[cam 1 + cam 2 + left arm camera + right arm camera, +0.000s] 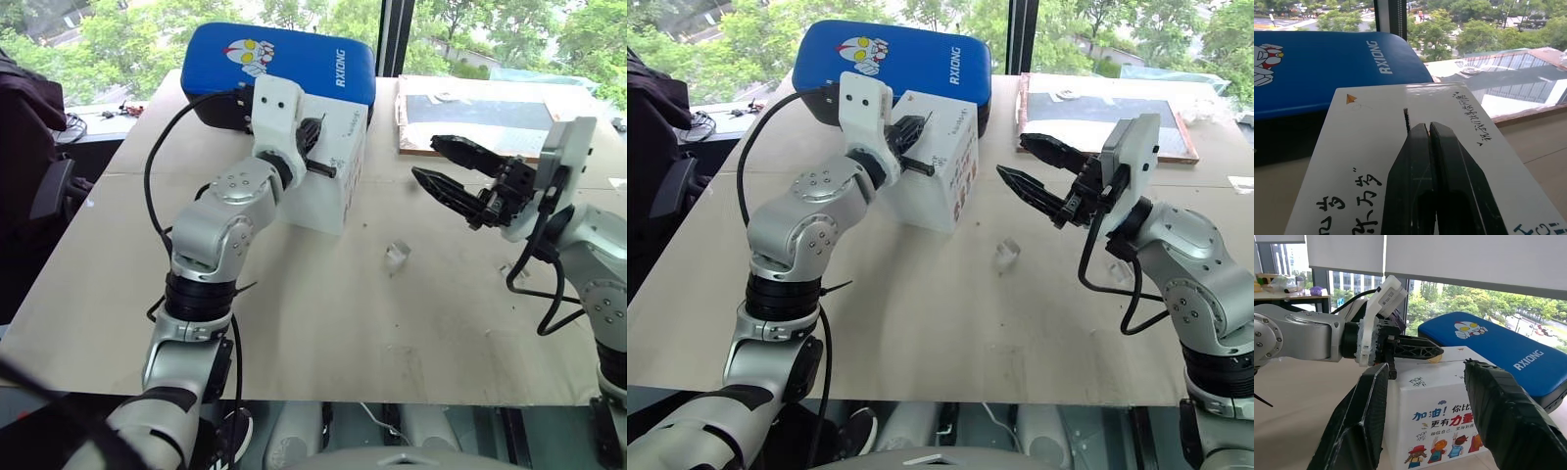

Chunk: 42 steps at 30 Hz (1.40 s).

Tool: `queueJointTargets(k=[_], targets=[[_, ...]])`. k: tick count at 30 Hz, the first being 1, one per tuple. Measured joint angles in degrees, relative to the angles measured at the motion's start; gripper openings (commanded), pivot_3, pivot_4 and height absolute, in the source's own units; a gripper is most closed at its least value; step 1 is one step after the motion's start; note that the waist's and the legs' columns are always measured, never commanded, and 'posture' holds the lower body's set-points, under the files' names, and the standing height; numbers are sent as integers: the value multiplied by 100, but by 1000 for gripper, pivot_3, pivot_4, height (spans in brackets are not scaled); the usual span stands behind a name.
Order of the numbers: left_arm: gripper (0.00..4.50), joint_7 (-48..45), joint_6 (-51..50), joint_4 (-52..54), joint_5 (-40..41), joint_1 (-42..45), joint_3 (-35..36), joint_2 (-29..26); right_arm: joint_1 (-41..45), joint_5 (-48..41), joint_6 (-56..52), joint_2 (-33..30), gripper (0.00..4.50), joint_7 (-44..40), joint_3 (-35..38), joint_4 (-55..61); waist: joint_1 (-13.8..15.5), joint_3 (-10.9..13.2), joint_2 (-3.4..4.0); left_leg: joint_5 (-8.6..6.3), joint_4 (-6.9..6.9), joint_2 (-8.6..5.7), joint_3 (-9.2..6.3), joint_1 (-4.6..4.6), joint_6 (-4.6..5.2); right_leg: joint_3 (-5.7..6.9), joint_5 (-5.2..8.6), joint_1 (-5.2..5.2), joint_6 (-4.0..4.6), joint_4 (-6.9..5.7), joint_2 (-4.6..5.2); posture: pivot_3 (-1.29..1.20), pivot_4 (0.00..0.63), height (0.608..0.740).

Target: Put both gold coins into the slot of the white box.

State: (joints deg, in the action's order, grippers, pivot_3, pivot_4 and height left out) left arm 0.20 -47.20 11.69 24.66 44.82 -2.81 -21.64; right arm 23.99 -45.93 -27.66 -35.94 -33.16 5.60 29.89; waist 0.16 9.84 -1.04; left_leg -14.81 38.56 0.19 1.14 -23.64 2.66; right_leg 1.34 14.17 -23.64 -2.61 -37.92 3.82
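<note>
Table (294,323) is seen across most of the head-view frame, bare in its lower half. Blue padded case (279,59) is placed at upper centre. White box (328,201) is stood just in front of the case, touching or nearly so, at centre-left of the frame.

Left gripper (1427,126) is held over the top face of the box. Its fingers are close together, with a narrow gap visible. In the left wrist view the tips are to the right of the slot (1406,116), seen as a thin dark line at mid-frame.

Right gripper (426,157) is held at centre-right, well apart from the box and above the table. Its jaws are spread to a medium width and nothing is held between them.

A small gold patch (1436,359) is seen under the left fingertips in the right wrist view, and is judged to be a gold coin. Whether it is pinched or only resting on the box cannot be told. Where the other coin is cannot be told. A clear plastic block (396,255) is left on the table below and right of the box.

Progress is judged as mid-task: one coin is being presented at the slot and insertion is not confirmed. At least this coin, and possibly the second, is left to be done.
</note>
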Motion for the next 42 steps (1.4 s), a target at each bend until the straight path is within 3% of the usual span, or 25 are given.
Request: queueJointTargets(k=[19, 42], targets=[[0, -487, -78, -37, -760, 0, 125, 137, 0, -10, -177, 136, 2624, 3, 162, -4, 56, -2, 0, 0, 10, -2, 0, -3, 0, 0, -1, 2, 0, -6, 4, 0, 150, 740], [0, -1329, 157, -224, -1448, 164, -226, 260, -1, 69, -174, 267, 2624, 55, 178, -4, 80, -4, 0, -5, 31, -8, -11, -7, 9, 17, -1, 12, -1, -11, 11, 0, 150, 740]])
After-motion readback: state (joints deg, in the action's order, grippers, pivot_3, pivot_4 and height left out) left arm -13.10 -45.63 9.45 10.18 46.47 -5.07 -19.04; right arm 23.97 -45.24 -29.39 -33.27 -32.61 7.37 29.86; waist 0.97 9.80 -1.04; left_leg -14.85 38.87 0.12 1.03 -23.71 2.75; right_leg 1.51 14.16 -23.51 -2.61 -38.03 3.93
